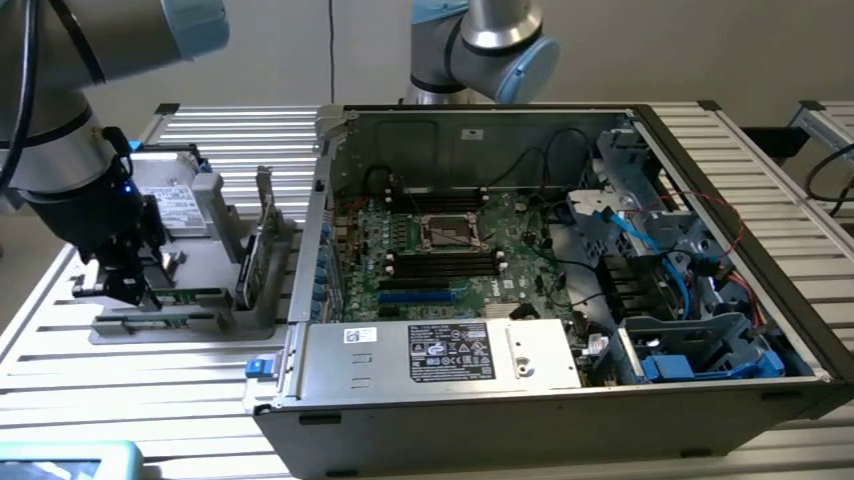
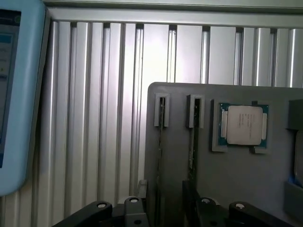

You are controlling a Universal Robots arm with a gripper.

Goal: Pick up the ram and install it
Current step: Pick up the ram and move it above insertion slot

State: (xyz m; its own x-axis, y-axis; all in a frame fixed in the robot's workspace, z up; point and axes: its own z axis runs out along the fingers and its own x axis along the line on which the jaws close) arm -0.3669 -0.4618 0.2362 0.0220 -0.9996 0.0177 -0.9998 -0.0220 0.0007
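While the ram stands slotted in the grey holder, the jaws sit apart, straddling the ram.

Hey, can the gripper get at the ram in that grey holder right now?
Probably yes. The gripper hangs right above the grey holder, where the ram stands on edge in its slot, top edge uncovered. Nothing that I can see lies between them, though a second slot sits close beside it.

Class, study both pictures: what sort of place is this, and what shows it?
Probably a robotics lab bench for computer assembly: a robot arm, an open computer case, and a grey fixture holding a processor.
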